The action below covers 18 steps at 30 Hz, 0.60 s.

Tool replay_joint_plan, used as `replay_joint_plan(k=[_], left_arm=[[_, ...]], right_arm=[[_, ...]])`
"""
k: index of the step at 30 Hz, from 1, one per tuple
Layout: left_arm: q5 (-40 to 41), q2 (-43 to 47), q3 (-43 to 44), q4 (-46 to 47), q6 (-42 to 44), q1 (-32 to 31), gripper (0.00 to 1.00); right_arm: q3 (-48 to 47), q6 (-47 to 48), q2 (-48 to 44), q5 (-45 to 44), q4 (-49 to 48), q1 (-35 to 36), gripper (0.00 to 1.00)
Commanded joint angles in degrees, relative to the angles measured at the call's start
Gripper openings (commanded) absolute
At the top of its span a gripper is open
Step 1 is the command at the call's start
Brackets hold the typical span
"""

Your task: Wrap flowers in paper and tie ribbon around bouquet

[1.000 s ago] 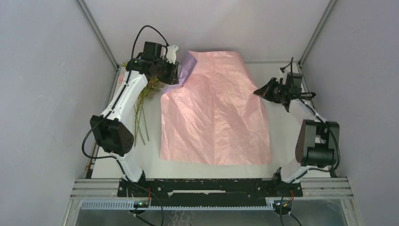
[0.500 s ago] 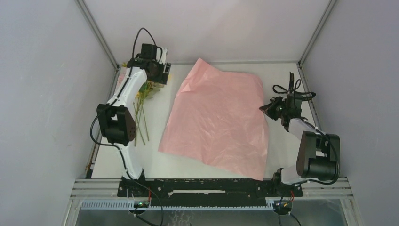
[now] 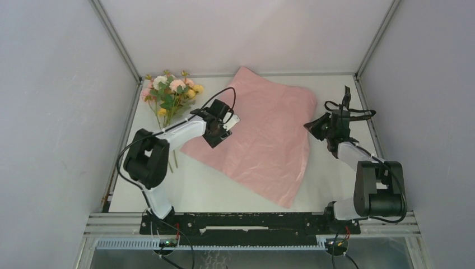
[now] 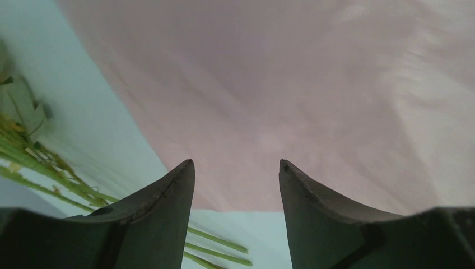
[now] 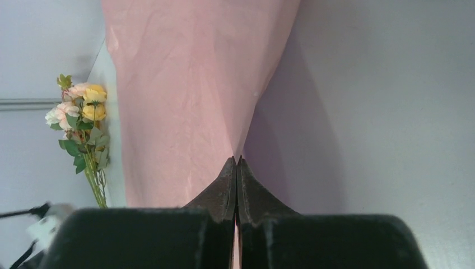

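Pink paper (image 3: 263, 134) takes up about a third of the white table (image 3: 336, 185). It is a large, lightly creased sheet lying pink face up, skewed so that one corner points at the back wall and another at the near edge. Only the top camera gives us its whole outline. The flowers (image 3: 170, 92) lie at the far left corner, just beside the sheet's left edge but apart from it. Their pink, yellow and white blooms point toward the back wall and their thin green stems trail toward us.

The right wrist camera shows what the top view cannot. The right gripper (image 5: 236, 159) has its fingers pressed tight together on the sheet's right edge, and the paper gathers to a point there. The left wrist camera shows the left gripper (image 4: 236, 165) with its jaws well apart and nothing between them, poised over the sheet's left edge with stems beside it.
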<state>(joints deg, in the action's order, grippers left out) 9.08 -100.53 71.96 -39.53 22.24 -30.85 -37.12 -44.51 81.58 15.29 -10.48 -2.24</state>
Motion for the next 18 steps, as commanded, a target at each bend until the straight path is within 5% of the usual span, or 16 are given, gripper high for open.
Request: replay_joint_plan(k=[1, 5, 9, 13, 18], left_arm=[[13.0, -6.0, 2.4, 8.1, 5.3, 2.4, 0.61], [17.7, -9.9, 5.0, 10.9, 8.4, 4.2, 0.61], [20.6, -12.3, 6.6, 13.7, 9.9, 6.5, 0.61], [18.7, -12.2, 6.0, 13.6, 10.3, 6.9, 0.61], [19.0, -14.0, 7.8, 15.7, 11.2, 8.3, 0.61]], right_arm=[[0.1, 0.7, -4.8, -4.2, 2.6, 2.1, 0.09], [0.3, 4.6, -12.7, -10.6, 13.6, 5.5, 0.36], [0.4, 9.2, -22.5, -19.7, 21.1, 6.7, 0.49], [-0.5, 13.1, -25.4, -21.7, 22.6, 4.7, 0.54], [-7.7, 18.3, -14.8, -12.7, 22.5, 5.1, 0.48]])
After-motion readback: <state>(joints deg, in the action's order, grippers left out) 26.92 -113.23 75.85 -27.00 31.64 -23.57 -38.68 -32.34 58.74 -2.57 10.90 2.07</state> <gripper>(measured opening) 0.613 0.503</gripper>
